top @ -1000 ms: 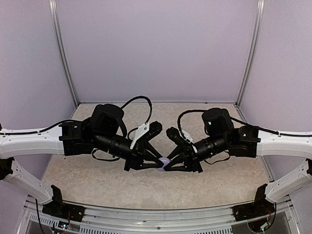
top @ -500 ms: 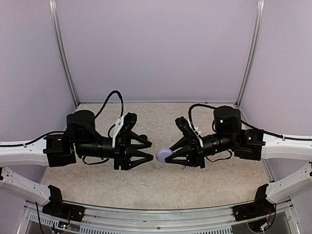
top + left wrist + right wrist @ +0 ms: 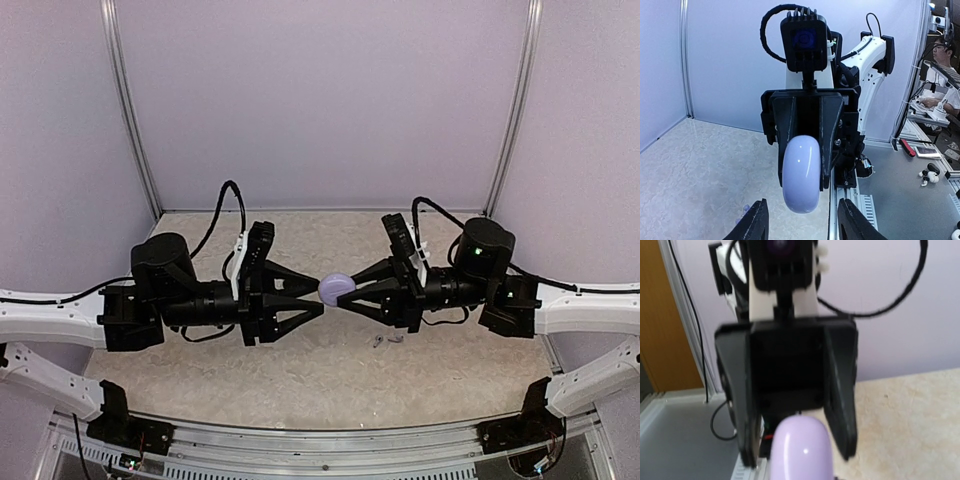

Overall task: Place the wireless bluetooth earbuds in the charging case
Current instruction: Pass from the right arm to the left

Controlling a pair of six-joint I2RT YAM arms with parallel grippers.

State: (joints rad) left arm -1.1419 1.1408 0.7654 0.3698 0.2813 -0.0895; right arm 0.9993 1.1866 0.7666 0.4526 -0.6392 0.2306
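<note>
The charging case [image 3: 334, 288] is a closed pale-lavender puck held in the air over the table's middle. My right gripper [image 3: 348, 291] is shut on it. In the left wrist view the case [image 3: 801, 172] sits edge-on between the right gripper's black fingers [image 3: 833, 135]. My left gripper [image 3: 321, 296] faces it, open and empty, fingertips [image 3: 754, 222] wide on either side of the case's near end and not touching it. The case fills the bottom of the right wrist view [image 3: 801, 450], where the right gripper's own fingers are hidden. Two tiny earbuds [image 3: 386, 340] lie on the table below the right gripper.
Lavender booth walls close the back and sides. A metal rail [image 3: 320, 440] runs along the near edge between the arm bases. In the left wrist view a workbench with small items [image 3: 930, 175] and a seated person show beyond the booth.
The case was low between both grippers. The left gripper let go and drew back, the right gripper lifted the case, and the open left gripper has come up level with it again.
</note>
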